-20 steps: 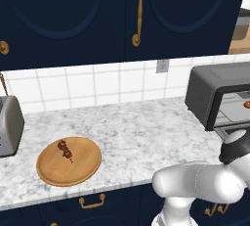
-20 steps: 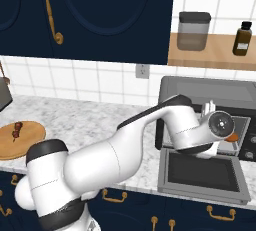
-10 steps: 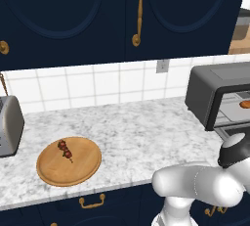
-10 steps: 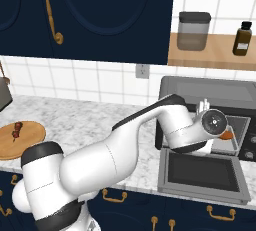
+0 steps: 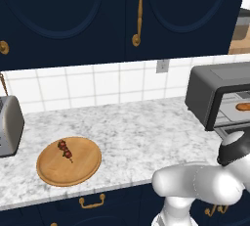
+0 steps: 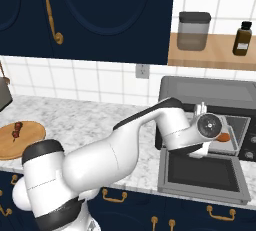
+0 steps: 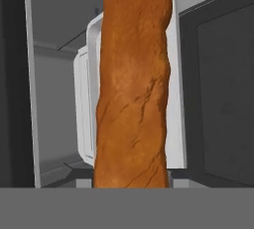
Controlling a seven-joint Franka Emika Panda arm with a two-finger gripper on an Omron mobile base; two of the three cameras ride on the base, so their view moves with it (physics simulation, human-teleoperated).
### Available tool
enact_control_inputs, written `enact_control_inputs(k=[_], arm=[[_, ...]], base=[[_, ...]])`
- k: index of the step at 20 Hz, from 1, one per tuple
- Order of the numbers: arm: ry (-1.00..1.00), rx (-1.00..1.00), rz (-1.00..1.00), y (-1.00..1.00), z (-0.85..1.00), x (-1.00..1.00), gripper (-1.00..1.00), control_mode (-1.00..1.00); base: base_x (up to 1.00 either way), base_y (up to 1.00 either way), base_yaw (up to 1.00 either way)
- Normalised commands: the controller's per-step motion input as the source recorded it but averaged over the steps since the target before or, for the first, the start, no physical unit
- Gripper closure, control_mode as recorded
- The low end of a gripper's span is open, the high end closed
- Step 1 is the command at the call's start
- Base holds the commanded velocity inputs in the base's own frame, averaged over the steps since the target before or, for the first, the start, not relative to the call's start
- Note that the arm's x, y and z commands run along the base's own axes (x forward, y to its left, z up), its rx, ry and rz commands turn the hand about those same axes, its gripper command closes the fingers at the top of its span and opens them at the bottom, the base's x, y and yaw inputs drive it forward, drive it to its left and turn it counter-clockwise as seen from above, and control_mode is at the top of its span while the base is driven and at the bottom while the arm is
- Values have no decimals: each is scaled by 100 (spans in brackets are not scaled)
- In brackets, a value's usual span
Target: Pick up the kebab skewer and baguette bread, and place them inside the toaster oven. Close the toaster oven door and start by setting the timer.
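My gripper (image 6: 216,134) is shut on the baguette bread (image 6: 224,137), a golden-brown loaf, and holds it in the mouth of the dark grey toaster oven (image 6: 210,87). The baguette bread (image 7: 134,84) runs straight up the middle of the hand view, with the oven's pale tray behind it. From the left, the baguette bread (image 5: 242,106) shows inside the toaster oven (image 5: 205,88). The toaster oven door (image 6: 202,175) lies folded down flat in front. The kebab skewer (image 5: 65,150) rests on a round wooden board (image 5: 83,166) far to the left. From the right, the kebab skewer (image 6: 17,129) lies on that board (image 6: 25,147).
A silver pop-up toaster (image 5: 7,127) stands at the counter's left end. Dark blue cabinets hang above the counter. A wooden shelf right of them carries a jar (image 6: 194,31) and a brown bottle (image 6: 242,38). The open door juts out past the counter's front edge.
The hand and the baguette have shifted a little to the left at the oven's mouth. The skewer and board have not moved.
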Motion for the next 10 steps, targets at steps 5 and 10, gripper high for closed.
enact_control_inputs(k=[5,10], arm=[[0,0,0,0,0,33,100,-100],[0,0,0,0,-1,26,100,-100]], base=[[0,0,0],[0,0,0]])
